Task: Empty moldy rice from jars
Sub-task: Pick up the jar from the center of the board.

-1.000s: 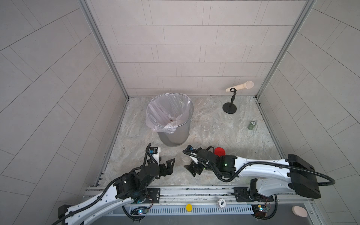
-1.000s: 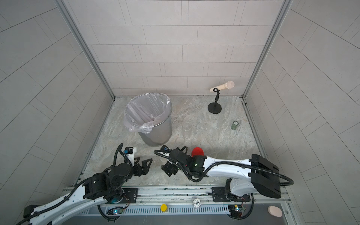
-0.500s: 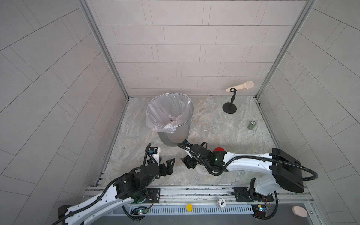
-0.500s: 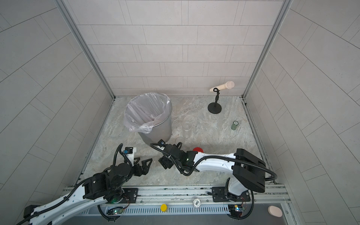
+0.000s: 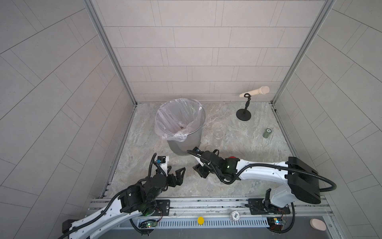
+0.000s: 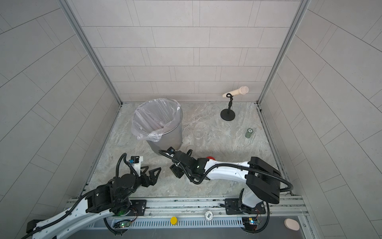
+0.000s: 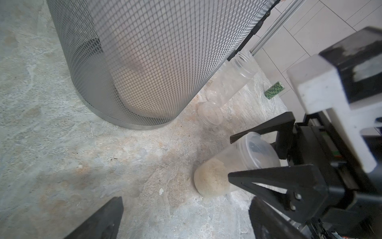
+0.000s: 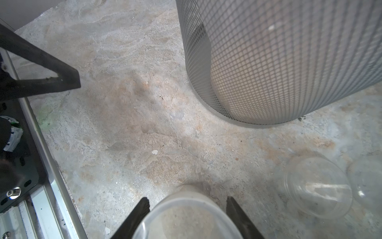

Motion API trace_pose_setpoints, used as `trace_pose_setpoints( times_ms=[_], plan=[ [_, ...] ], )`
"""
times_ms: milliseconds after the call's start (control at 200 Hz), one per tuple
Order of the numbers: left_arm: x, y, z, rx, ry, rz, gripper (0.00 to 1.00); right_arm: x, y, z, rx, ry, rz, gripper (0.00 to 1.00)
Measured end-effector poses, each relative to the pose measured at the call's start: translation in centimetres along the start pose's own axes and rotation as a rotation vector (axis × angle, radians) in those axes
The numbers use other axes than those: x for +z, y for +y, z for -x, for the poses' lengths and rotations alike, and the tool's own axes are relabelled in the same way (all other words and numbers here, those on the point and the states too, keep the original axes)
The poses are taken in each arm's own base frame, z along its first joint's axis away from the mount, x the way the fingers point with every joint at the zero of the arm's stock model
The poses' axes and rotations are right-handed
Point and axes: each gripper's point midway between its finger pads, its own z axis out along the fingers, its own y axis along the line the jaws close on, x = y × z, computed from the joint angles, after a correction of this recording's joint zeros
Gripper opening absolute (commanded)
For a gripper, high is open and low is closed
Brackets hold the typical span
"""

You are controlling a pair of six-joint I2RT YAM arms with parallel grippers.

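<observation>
Lidded jar (image 7: 233,163): clear plastic with a round clear lid on, base on the counter (image 7: 62,144). Moldy rice (image 7: 210,180) fills the lower part. It is pale beige-white, grainy and clumped against the wall. The wall above it is hazy. The jar is in the front half of the counter, about mid-width, in front of the bin (image 5: 186,144).

Right gripper (image 8: 187,200) straddles this jar, one finger (image 8: 138,215) on each side. The fingers sit hard by the wall; cannot tell whether they press it.

Open jar (image 5: 218,134): clear, no lid, threaded mouth up, looks empty. It stands just right of the bin. Between it and the lidded jar a low clear round piece (image 7: 209,112) lies on the counter; lid or cup, unclear. A red lid (image 5: 232,158) peeks out from behind the right arm; what it sits on is hidden.

Left gripper (image 5: 174,171): fingers spread wide with nothing between them, low over the front-left part of the counter, apart from the lidded jar.

Bin: metal mesh, with a plastic liner (image 5: 177,115) folded over the rim, left of centre. A small green cylinder (image 5: 268,132) stands near the right edge.
</observation>
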Motion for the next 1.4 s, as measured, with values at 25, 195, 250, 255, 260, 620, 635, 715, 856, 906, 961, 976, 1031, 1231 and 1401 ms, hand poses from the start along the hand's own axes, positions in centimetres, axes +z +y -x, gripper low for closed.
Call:
trace_pose_setpoints(
  times_ms=[25,195,250,255,260,620,635,715,856,906,961,976,1031,1231,1401],
  plan=[
    [0.0,-0.1,0.0,0.002,-0.001,-0.003,1.00,-0.5,-0.2,0.4,0.007,-0.003,-0.001,0.43],
    [0.8,-1.7,0.1,0.073,0.013,-0.046,1.00,-5.6,-2.5,5.0,0.092,-0.076,-0.023,0.43],
    [1.1,-2.4,0.0,0.103,0.024,-0.066,1.00,-7.3,-3.6,6.3,0.130,-0.105,-0.032,0.42],
    [1.2,-2.4,0.0,0.105,0.024,-0.067,1.00,-7.5,-3.8,6.5,0.136,-0.108,-0.034,0.42],
    [1.2,-2.5,0.0,0.108,0.025,-0.070,1.00,-7.6,-3.9,6.5,0.138,-0.109,-0.034,0.43],
    [3.1,-7.9,1.0,0.320,0.024,-0.215,1.00,-13.7,-7.9,4.7,0.308,-0.093,-0.113,0.42],
    [3.2,-8.0,0.9,0.331,0.028,-0.217,1.00,-13.8,-8.1,4.6,0.314,-0.091,-0.117,0.42],
    [3.9,-9.0,0.4,0.389,0.045,-0.244,1.00,-14.3,-9.0,4.0,0.346,-0.074,-0.141,0.43],
    [4.7,-11.7,-0.4,0.498,0.066,-0.324,1.00,-15.0,-10.0,3.4,0.388,-0.065,-0.162,0.43],
    [4.8,-12.8,-0.5,0.532,0.065,-0.352,1.00,-15.2,-10.2,3.3,0.399,-0.064,-0.160,0.42],
    [5.0,-13.8,-0.6,0.562,0.059,-0.380,1.00,-15.3,-10.2,3.2,0.405,-0.063,-0.154,0.42],
    [5.1,-14.0,-0.7,0.571,0.056,-0.387,1.00,-15.3,-10.2,3.2,0.407,-0.063,-0.152,0.42],
    [5.3,-14.8,-0.7,0.594,0.043,-0.409,1.00,-15.3,-10.0,3.3,0.408,-0.061,-0.136,0.43],
    [6.0,-16.3,-0.5,0.640,-0.001,-0.445,1.00,-15.2,-8.4,3.9,0.403,-0.065,-0.037,0.42],
    [6.4,-18.1,0.7,0.639,-0.051,-0.472,0.99,-14.8,-6.7,4.4,0.395,-0.076,0.066,0.43]
  ],
)
